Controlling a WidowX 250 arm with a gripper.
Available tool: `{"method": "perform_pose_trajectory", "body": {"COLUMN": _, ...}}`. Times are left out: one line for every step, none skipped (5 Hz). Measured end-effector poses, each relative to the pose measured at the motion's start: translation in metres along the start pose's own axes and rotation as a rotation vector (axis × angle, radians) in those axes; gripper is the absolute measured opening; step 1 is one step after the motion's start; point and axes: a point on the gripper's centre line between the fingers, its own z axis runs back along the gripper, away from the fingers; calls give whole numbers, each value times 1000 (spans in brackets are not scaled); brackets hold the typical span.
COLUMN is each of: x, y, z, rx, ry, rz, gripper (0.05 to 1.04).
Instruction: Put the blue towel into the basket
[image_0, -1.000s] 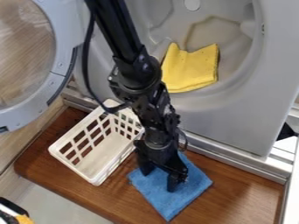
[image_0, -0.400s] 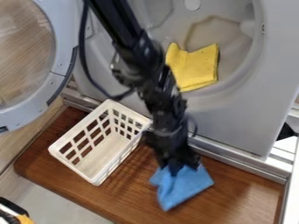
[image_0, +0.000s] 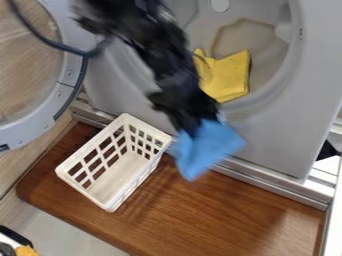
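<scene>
My gripper (image_0: 197, 126) is right of the basket's upper right corner, in front of the grey machine's lower edge, shut on the blue towel (image_0: 207, 149). The towel hangs bunched from it, held up off the wooden board. Its left edge comes close to the basket's right corner in the view; whether they touch I cannot tell. The white plastic basket (image_0: 105, 202) stands upright on the board at left centre, with its bare floor showing.
A yellow cloth (image_0: 226, 77) lies in the grey machine's round opening (image_0: 267, 107). The open round door (image_0: 70, 60) stands at the upper left. Under the basket is the wooden board (image_0: 220, 215), and a metal rail (image_0: 267, 182) runs behind it.
The blue towel was flat on the board, then was gathered up by my gripper and lifted clear. Gripper and towel have moved up the view, while the basket has stayed put.
</scene>
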Motion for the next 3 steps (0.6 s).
{"method": "perform_pose_trajectory", "body": {"x": -9, "y": 32, "z": 18, "rx": -4, "ry": 30, "rz": 26, "gripper": 94}}
{"method": "perform_pose_trajectory", "body": {"x": -25, "y": 56, "z": 26, "rx": -3, "ry": 90, "rz": -5, "gripper": 94}}
{"method": "perform_pose_trajectory", "body": {"x": -41, "y": 59, "z": 22, "rx": 8, "ry": 135, "rz": -68, "gripper": 129}}
